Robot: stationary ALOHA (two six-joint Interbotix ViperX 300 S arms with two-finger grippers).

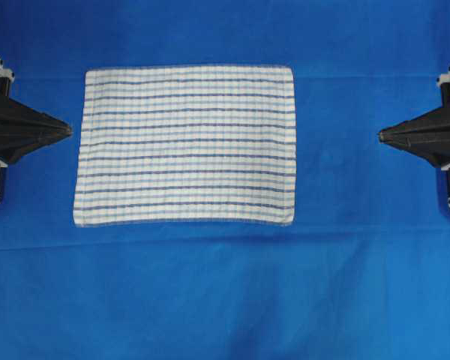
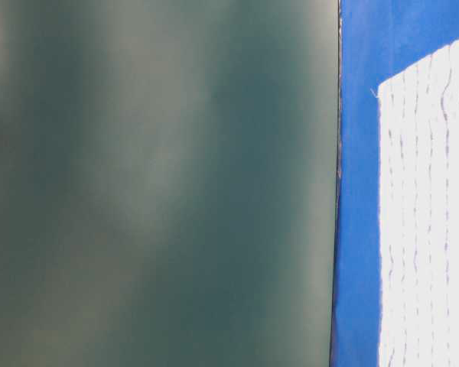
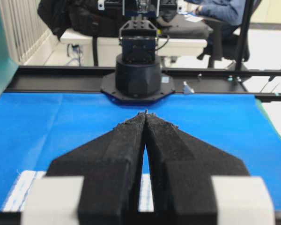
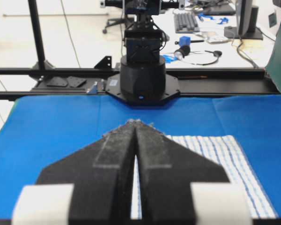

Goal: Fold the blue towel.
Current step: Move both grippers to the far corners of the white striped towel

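Observation:
The blue towel (image 1: 186, 145), white with thin dark and light blue stripes, lies flat and unfolded left of the table's middle. It also shows in the table-level view as the towel (image 2: 428, 222), under my left jaws as the towel (image 3: 18, 194), and in the right wrist view as the towel (image 4: 225, 157). My left gripper (image 1: 69, 131) is shut and empty, its tip just off the towel's left edge. My right gripper (image 1: 381, 136) is shut and empty, well to the right of the towel's right edge. Tips meet in both wrist views: left gripper (image 3: 145, 113), right gripper (image 4: 136, 122).
A plain bright-blue cloth (image 1: 225, 300) covers the whole table. The opposite arm's black base (image 3: 138, 77) stands at the far edge in the left wrist view, the other base (image 4: 143, 77) in the right one. A dark green wall (image 2: 161, 183) fills most of the table-level view.

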